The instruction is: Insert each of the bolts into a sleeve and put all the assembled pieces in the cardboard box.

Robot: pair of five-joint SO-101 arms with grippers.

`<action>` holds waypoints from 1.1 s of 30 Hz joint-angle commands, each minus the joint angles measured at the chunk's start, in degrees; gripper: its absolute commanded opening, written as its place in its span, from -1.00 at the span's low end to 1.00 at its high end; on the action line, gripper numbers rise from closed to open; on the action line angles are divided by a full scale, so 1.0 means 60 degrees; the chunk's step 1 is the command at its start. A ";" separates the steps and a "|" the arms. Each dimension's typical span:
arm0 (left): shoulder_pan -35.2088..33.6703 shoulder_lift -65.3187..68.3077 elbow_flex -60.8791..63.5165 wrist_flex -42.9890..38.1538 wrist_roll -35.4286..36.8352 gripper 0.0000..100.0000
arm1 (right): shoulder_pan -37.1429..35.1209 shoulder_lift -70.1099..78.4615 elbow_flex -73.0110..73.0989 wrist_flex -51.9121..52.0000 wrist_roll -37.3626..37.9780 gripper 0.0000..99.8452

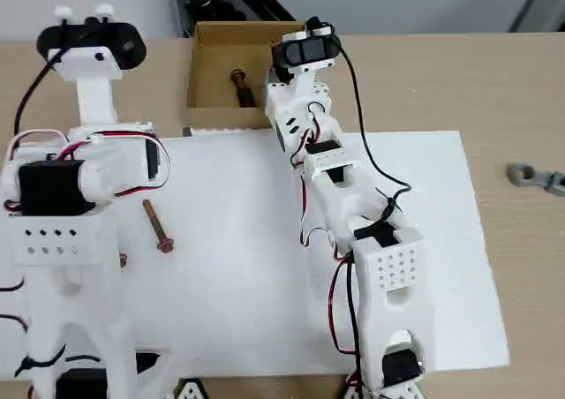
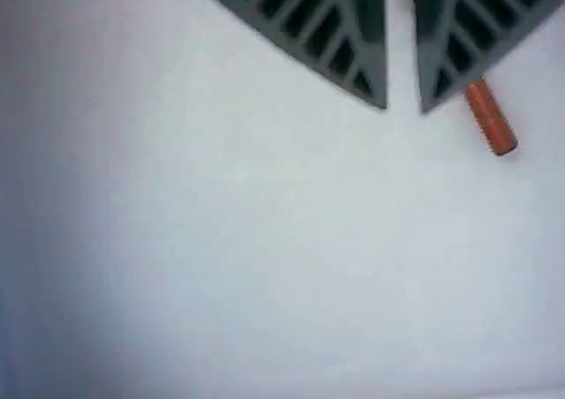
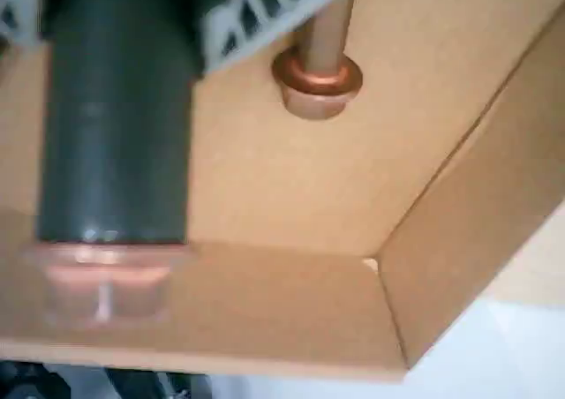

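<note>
- The sleeve (image 3: 115, 125), with a copper bolt head at its end, is clenched in the right gripper (image 3: 132, 19) inside the cardboard box (image 1: 221, 116).
- A second bolt (image 3: 320, 72) lies in that box.
- The loose bolt (image 1: 157, 226) lies on the white sheet (image 1: 247, 275), partly under the left gripper (image 2: 403, 63), whose jaws stand slightly apart, holding nothing.

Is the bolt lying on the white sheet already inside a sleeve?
No, the bolt lies bare on the white sheet, no sleeve around it.
</note>
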 commanded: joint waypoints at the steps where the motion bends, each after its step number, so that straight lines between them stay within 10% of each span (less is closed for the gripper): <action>1: -0.0073 -0.0117 0.0037 0.0132 -0.0029 -0.98 | -0.0007 -0.0198 -0.0689 0.0022 0.0059 -0.60; 16: -0.1963 -0.0029 0.0842 0.0425 -0.0059 -0.86 | -0.0066 -0.1736 0.0249 0.0813 0.0029 -0.58; 33: -0.3678 0.0513 0.3407 0.0410 -0.0059 -0.79 | -0.0037 -1.0190 0.8630 0.1385 0.0044 -0.58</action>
